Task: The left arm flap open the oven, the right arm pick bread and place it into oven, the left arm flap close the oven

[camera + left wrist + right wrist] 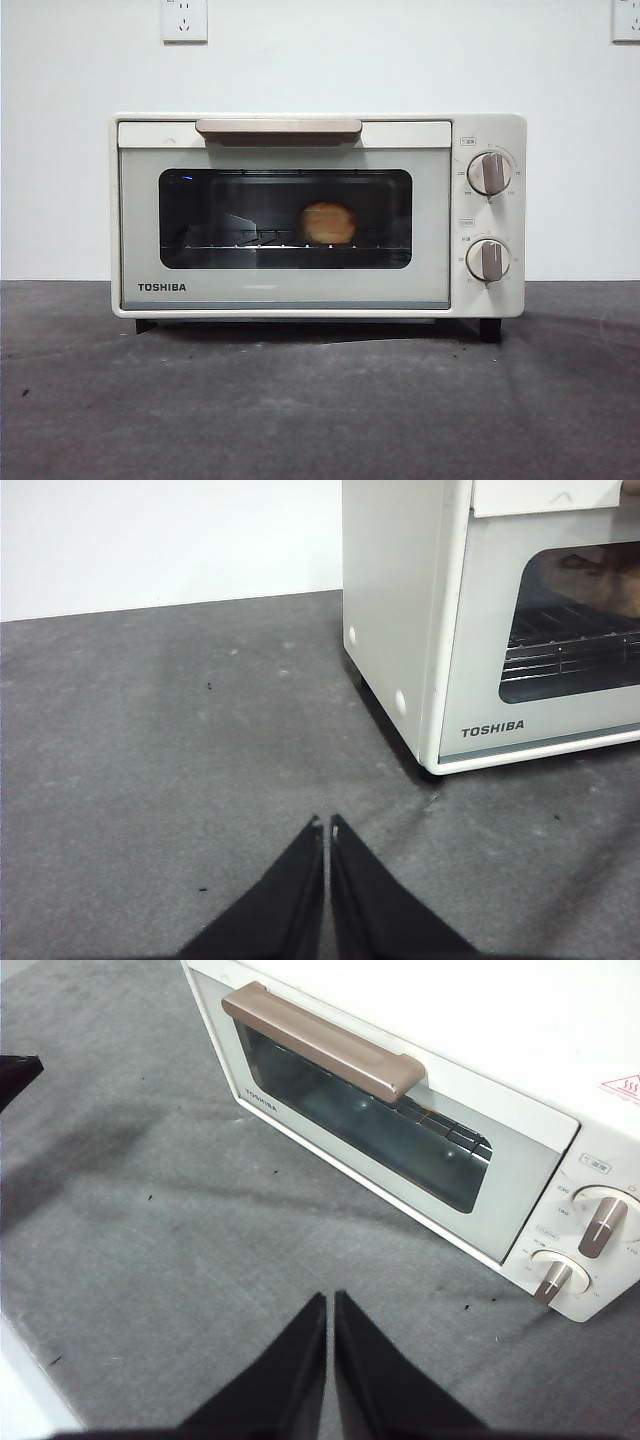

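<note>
bread sitting inside the closed oven, both arms standing clear

the bread (327, 223) is resting on the wire rack (290, 246) behind the glass, and the oven (300, 290) door is sitting flush under its handle (279, 127), so the heat box looks sealed. the left tool (327, 825) and right tool (331, 1300) are hovering over the desk (300, 410), jaws pressed together, gripping nothing.

Oven (300, 215) door shut; bread (328, 223) inside on wire rack (230, 245).

"TOSHIBA" on the oven (285, 215) door's lower left corner
</note>
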